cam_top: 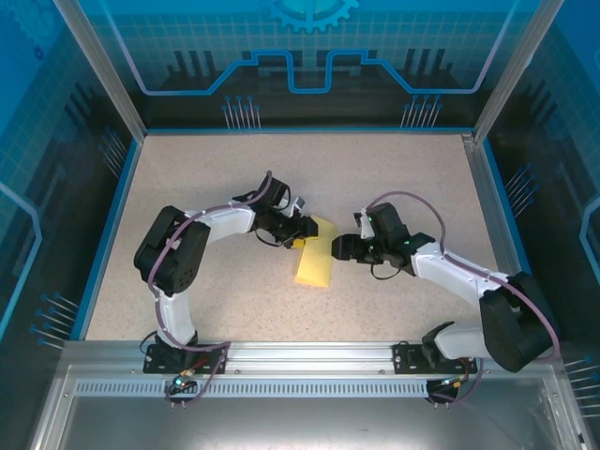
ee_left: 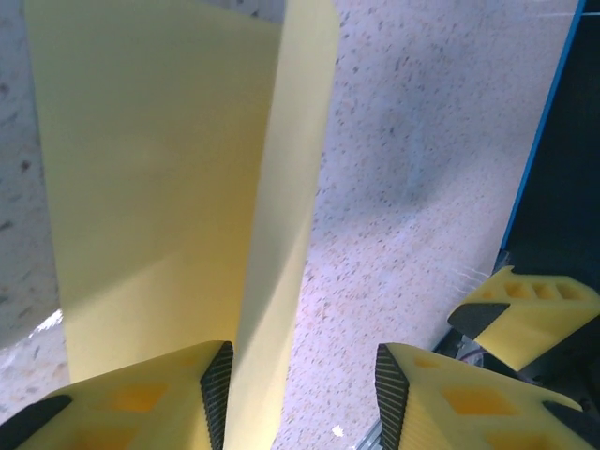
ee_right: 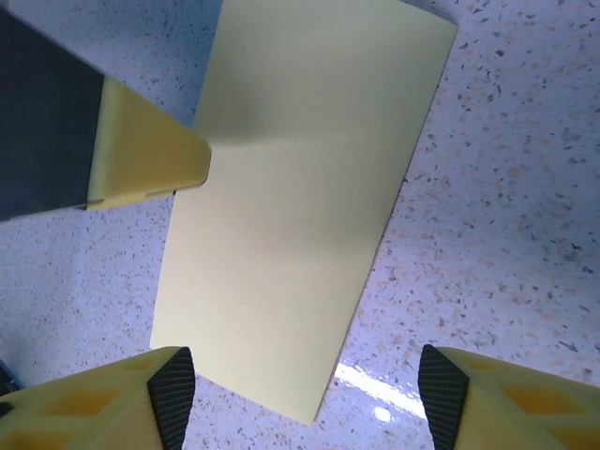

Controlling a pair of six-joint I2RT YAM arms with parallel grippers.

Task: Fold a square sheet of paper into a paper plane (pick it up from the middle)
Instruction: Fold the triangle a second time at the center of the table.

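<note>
Left claw (ee_left: pixel 302 398): jaws spread, pinching nothing; one jaw lies over the yellow sheet's end, and a lifted long edge rises just inside it.

Square sheet of paper (cam_top: pixel 314 255): at mid-worktop (cam_top: pixel 234 169), between the two claws. It is doubled over into a narrow rectangle and lies mostly flat.

Long axis: runs near to far in the top view, with the far end leaning slightly right. Both ends are square-cut, so there is no nose yet and it points nowhere.

Handling: judged feather-light and limp. It will likely skid on the smooth speckled surface, and any stray crease will stay.

Where to take hold: judged best at the raised long edge, around mid-length, with the flat half pressed down so the layers do not slip.

Right claw (ee_right: pixel 305 398): jaws spread wide, holding nothing; a corner of the sheet shows between them, and a finger of the other claw touches the sheet's long side.
</note>
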